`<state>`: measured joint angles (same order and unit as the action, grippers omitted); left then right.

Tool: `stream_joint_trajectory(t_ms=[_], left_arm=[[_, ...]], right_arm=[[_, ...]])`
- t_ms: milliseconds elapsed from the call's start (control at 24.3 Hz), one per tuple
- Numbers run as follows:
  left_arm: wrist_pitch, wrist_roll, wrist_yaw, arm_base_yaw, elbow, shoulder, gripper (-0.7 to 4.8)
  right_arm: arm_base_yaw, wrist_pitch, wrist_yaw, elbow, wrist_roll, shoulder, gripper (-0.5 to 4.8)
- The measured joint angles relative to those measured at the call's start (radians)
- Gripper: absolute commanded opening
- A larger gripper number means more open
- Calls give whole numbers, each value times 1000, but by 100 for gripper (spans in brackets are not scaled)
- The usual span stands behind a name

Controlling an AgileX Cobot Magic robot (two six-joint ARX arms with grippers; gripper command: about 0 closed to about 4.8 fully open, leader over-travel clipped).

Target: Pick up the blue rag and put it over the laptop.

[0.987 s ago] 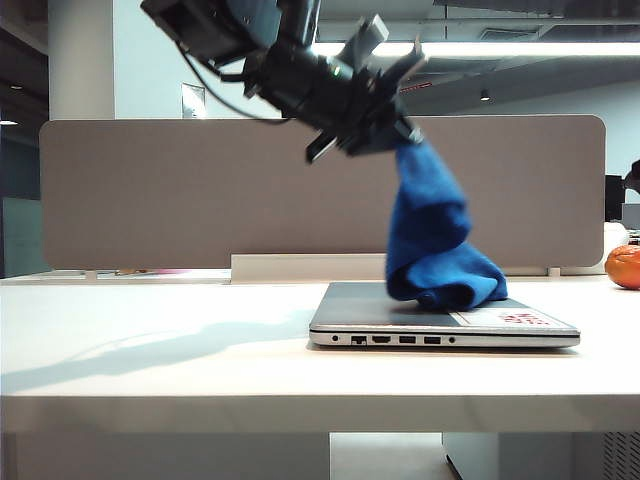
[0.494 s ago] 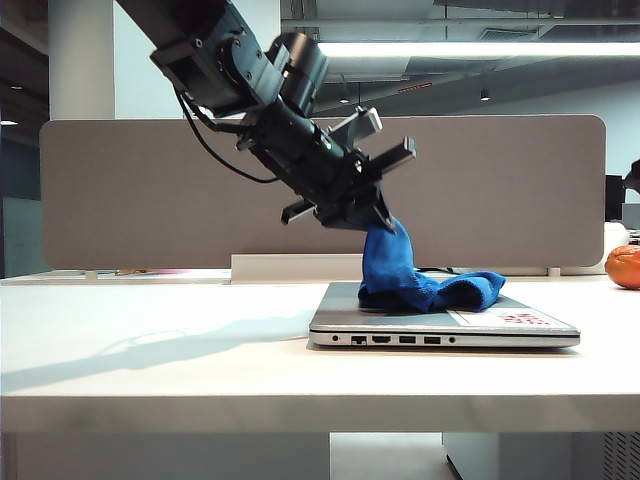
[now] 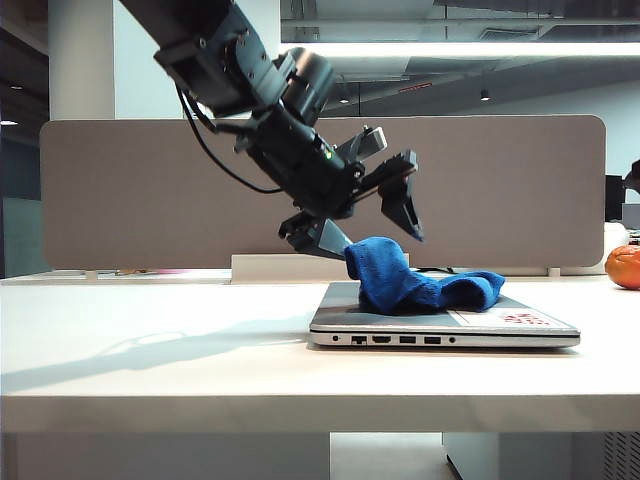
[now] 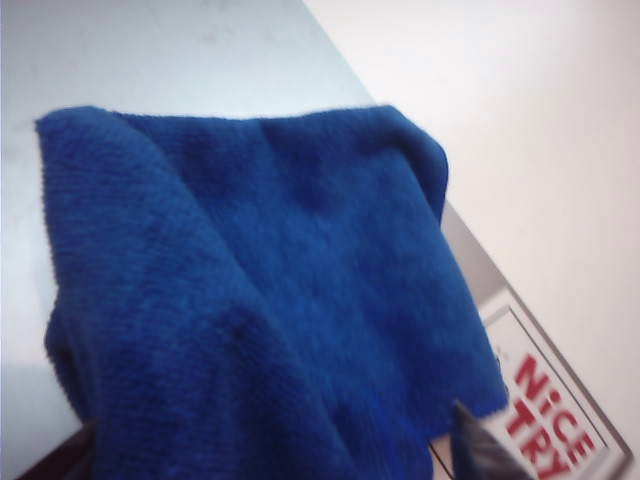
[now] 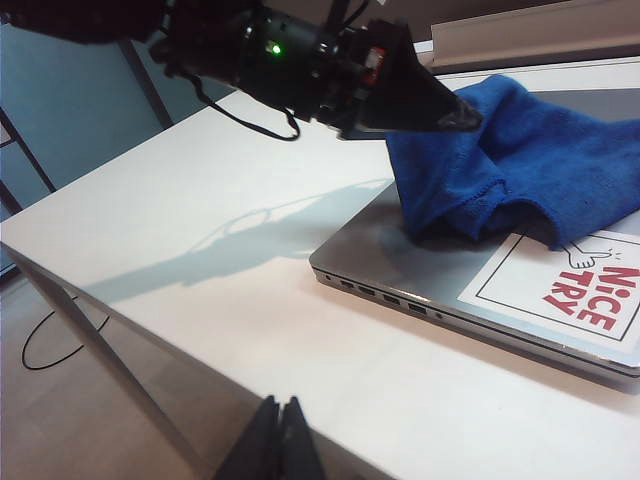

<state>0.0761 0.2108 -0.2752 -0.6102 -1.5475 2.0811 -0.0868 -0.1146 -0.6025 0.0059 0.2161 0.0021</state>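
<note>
1. Closed laptop (image 3: 445, 325) near the front edge of a pale counter (image 3: 150, 350); white sticker (image 5: 570, 285) with red print on the lid.
2. Blue rag (image 3: 415, 280) bunched on the lid, covering only part: soft, light, floppy; best pinched at a raised fold or edge.
3. Left gripper (image 3: 365, 215) just above the rag, jaws apart, empty.
4. Right gripper (image 5: 280, 440) low, beside the counter's front edge, jaws together.
5. Grey partition (image 3: 120, 190) behind; orange fruit (image 3: 623, 266) far right.

blue rag (image 5: 510, 160) lying bunched on laptop (image 5: 400, 265) lid | left gripper (image 5: 445, 112) hanging over rag | right gripper (image 5: 279, 432) fingertips pressing together over table (image 5: 200, 250) edge
</note>
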Motion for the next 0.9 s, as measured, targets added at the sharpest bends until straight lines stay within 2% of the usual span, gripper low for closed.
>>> stream_joint_trajectory(t_ms=[82, 165, 288, 370, 452, 535, 658, 823, 905], left_arm=[[82, -14, 3, -1, -44, -11, 415], [180, -69, 38, 9, -100, -23, 415], [353, -139, 135, 11, -190, -24, 415], [430, -148, 142, 10, -228, -25, 411], [461, -148, 142, 10, -229, -36, 376], [486, -150, 142, 10, -229, -49, 312], [506, -161, 143, 11, -229, -70, 150], [534, -210, 145, 11, -229, -108, 2], [550, -238, 145, 11, -229, -138, -6]], right_arm=[[0, 0, 0, 0, 0, 0, 0], [0, 0, 0, 0, 0, 0, 0], [0, 0, 0, 0, 0, 0, 0], [0, 0, 0, 0, 0, 0, 0], [0, 0, 0, 0, 0, 0, 0], [0, 0, 0, 0, 0, 0, 0], [0, 0, 4, 0, 0, 0, -1], [0, 0, 30, 0, -1, 0, -1], [0, 0, 57, 0, -1, 0, -1]])
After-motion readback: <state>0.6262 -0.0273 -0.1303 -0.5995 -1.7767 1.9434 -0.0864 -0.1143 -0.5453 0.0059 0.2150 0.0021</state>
